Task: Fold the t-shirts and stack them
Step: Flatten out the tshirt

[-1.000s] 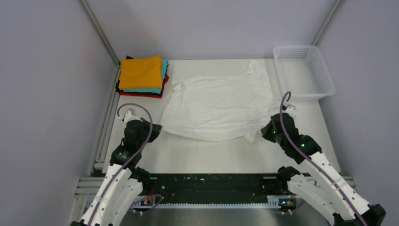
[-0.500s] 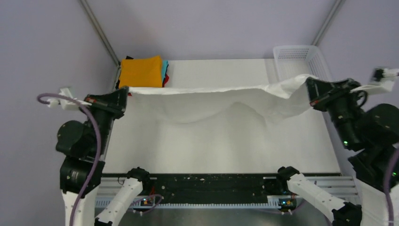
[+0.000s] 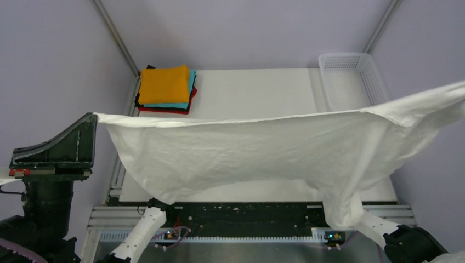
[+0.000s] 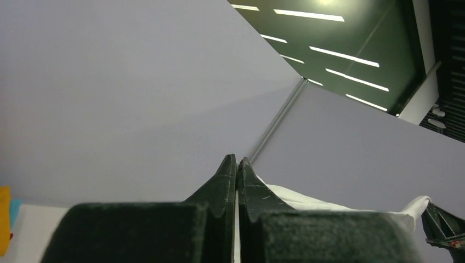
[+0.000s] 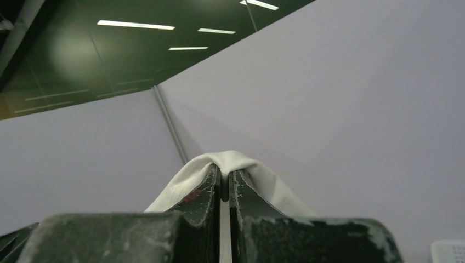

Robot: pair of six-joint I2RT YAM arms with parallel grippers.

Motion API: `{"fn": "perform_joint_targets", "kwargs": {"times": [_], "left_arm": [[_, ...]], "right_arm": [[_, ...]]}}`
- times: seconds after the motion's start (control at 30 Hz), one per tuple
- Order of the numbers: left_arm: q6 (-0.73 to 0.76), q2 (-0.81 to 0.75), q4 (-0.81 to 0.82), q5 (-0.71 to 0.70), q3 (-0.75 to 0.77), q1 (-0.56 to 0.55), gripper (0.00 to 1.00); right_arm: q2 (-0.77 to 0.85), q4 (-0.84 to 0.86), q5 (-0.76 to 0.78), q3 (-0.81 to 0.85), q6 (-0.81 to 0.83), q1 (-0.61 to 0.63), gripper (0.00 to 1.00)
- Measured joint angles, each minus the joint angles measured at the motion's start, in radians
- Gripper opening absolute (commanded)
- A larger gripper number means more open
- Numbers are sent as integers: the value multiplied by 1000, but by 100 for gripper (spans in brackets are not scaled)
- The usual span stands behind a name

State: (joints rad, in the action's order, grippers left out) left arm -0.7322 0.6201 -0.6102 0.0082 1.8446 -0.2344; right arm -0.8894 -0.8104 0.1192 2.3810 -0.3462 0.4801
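Pale lilac-grey back wall (image 3: 247, 30) at twelve o'clock, smooth and bare. Matching panels close me in: the left wall (image 3: 49, 71) at nine, the right wall (image 3: 433, 52) at three. Slim silver aluminium posts climb the corners, one at eleven (image 3: 116, 39), one at one (image 3: 379, 26). Down below lies the flat white rectangular tabletop (image 3: 252, 87), matte and evenly lit, with a black metal strip (image 3: 247, 216) along its six o'clock edge. Above the wall tops there's a dark ceiling (image 4: 351, 38), with long white strip lights (image 4: 308, 15) glowing in parallel rows.
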Motion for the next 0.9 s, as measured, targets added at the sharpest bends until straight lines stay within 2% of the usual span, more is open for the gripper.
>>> {"fn": "perform_joint_targets", "kwargs": {"times": [0.17, 0.33, 0.53, 0.67, 0.8, 0.9], "left_arm": [[21, 31, 18, -38, -62, 0, 0], [37, 125, 94, -177, -296, 0, 0], [74, 409, 247, -336, -591, 0, 0], [80, 625, 372, -372, -775, 0, 0], [81, 866, 454, -396, -782, 4, 0], [81, 1092, 468, -404, -654, 12, 0]], "right_arm": [[-3, 67, 98, -146, 68, 0, 0], [-25, 253, 297, -522, 164, 0, 0], [-173, 583, 488, -1028, 301, -6, 0], [-266, 704, 520, -1260, 282, -51, 0], [-401, 798, 469, -1340, 181, -162, 0], [-556, 893, 398, -1339, 121, -237, 0]]}}
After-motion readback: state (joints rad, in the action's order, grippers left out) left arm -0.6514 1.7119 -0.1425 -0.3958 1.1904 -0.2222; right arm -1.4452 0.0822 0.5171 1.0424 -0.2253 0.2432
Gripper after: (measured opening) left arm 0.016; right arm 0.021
